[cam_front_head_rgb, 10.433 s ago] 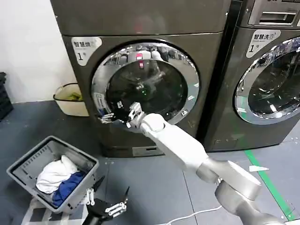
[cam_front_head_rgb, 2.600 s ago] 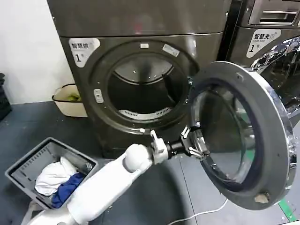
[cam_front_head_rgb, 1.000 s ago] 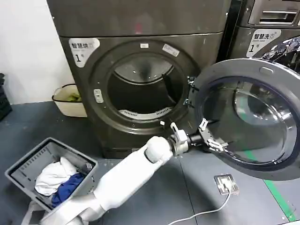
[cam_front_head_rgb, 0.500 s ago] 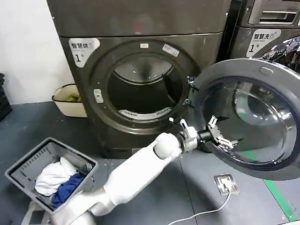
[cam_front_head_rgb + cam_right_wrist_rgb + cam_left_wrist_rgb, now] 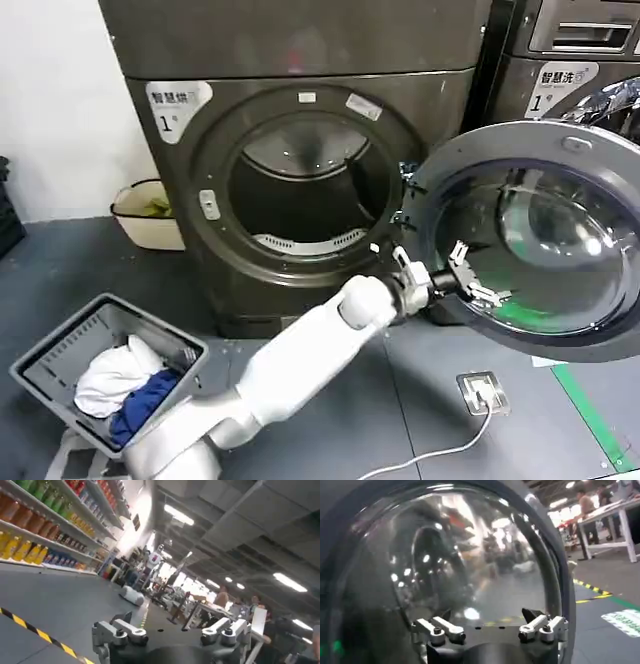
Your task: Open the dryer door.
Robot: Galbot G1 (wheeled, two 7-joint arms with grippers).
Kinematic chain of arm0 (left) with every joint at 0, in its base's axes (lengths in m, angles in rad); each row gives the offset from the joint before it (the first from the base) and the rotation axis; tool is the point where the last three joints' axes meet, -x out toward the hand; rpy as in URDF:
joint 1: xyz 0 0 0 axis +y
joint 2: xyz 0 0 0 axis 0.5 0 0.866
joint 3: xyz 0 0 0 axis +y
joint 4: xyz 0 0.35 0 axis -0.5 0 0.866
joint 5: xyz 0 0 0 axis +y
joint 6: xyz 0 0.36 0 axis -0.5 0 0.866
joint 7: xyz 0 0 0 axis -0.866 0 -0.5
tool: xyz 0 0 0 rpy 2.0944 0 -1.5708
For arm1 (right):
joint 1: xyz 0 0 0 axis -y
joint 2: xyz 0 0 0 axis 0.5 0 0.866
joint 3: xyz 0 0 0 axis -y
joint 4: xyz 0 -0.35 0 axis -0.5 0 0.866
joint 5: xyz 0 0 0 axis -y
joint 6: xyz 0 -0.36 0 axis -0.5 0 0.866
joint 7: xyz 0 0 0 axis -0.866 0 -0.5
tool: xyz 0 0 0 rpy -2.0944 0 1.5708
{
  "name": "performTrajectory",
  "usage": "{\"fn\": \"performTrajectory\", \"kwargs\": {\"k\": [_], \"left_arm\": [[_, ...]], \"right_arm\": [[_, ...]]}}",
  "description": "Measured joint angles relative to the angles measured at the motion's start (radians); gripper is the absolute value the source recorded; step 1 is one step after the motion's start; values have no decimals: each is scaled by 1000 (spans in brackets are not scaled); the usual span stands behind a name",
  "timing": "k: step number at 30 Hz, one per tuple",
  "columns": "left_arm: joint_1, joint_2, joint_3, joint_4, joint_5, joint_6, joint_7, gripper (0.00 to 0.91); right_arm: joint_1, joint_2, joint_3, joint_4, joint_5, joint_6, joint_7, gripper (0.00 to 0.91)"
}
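The dark grey dryer (image 5: 300, 60) stands ahead with its round drum opening (image 5: 300, 195) uncovered. Its chrome-rimmed glass door (image 5: 545, 235) is swung wide to the right, inner side facing me. My left arm reaches from the lower left. The left gripper (image 5: 474, 280) is open, its fingers spread against the lower-left inner edge of the door. In the left wrist view the left gripper (image 5: 487, 617) sits just in front of the bulging door glass (image 5: 470, 565) and holds nothing. My right gripper (image 5: 170, 625) is open and empty, pointing into the room.
A grey laundry basket (image 5: 45, 350) with white and blue clothes sits on the floor at lower left. A cream basin (image 5: 135, 222) stands beside the dryer. A second machine (image 5: 580, 60) is behind the open door. A white cable and plug block (image 5: 482, 391) lie on the floor.
Earlier the door was shut with the right arm at it. Over the last second the door has swung further right and the left gripper has followed it.
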Motion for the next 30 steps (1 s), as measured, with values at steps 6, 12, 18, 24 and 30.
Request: {"fn": "performTrajectory", "kwargs": {"k": [6, 12, 18, 24, 30], "left_arm": [[12, 0, 3, -12, 0, 14, 0, 907], [46, 0, 30, -117, -17, 68, -1, 907], [95, 93, 37, -290, -38, 125, -25, 907], [162, 257, 24, -474, -47, 160, -52, 907], [254, 422, -21, -635, -57, 171, -72, 907]], "right_arm": [[0, -1, 0, 0, 0, -2, -2, 907], [2, -4, 0, 2, 0, -4, -10, 907], [6, -10, -4, 2, 1, -4, -18, 907], [13, -11, -13, 4, 0, 6, -30, 907], [23, -20, -26, 2, 1, 25, -38, 907]]}}
